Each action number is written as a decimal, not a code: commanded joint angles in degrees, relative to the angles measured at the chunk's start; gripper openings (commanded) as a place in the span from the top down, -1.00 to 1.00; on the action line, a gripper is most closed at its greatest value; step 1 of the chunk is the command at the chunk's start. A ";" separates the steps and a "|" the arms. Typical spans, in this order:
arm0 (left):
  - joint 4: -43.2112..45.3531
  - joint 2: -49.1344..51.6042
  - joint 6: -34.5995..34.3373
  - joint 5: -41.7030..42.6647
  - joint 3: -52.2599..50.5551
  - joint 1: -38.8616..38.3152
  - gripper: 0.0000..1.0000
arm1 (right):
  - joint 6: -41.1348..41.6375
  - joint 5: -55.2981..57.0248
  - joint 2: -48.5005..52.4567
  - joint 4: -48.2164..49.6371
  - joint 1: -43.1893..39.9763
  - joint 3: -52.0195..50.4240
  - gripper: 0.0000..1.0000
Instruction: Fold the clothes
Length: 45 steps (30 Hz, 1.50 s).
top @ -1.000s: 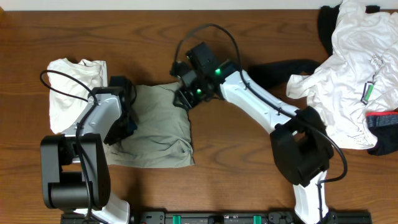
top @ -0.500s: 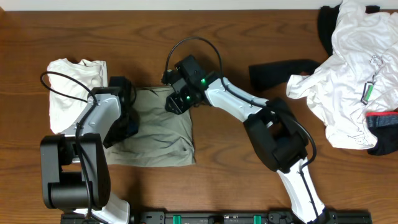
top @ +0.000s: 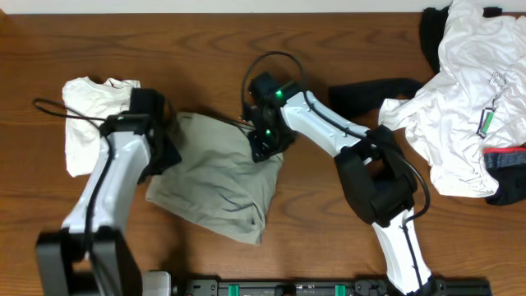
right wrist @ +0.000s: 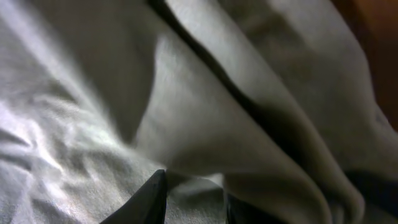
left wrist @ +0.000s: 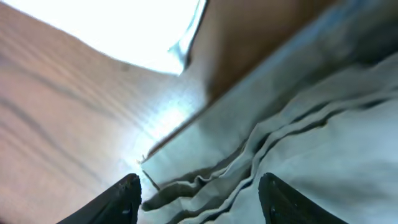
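Note:
The khaki-grey trousers (top: 215, 185) lie folded and skewed on the wooden table, wrinkled along their left edge (left wrist: 323, 124). My left gripper (top: 164, 148) hovers open over that left edge, cloth showing between its spread fingers (left wrist: 202, 199) with nothing pinched. My right gripper (top: 265, 146) sits at the trousers' upper right corner. In the right wrist view a raised fold of khaki cloth (right wrist: 205, 124) runs between its fingers (right wrist: 194, 205), which are part open. A folded white shirt (top: 90, 115) rests left of the trousers.
A heap of white shirts (top: 468, 99) fills the back right corner, with a dark piece with a red band (top: 505, 168) at its right edge. A black piece (top: 374, 90) lies between the heap and my right arm. Bare wood (top: 123, 33) stretches along the back.
The trousers have turned and slid to the right, pulled by the right gripper at their upper right corner. The left gripper opened and let go of the left edge.

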 commanded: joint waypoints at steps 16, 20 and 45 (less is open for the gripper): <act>-19.63 -10.93 -0.39 21.24 0.04 0.07 -0.40 | 12.31 7.56 -2.67 4.57 -2.19 -3.21 0.43; -20.92 -10.93 -0.11 22.36 -2.43 0.07 -0.40 | 11.21 4.68 -2.71 8.35 -2.05 -3.21 0.43; 20.74 -10.91 -11.08 36.13 -31.69 0.07 -0.40 | 5.62 5.22 -16.22 10.69 -1.97 -2.86 0.29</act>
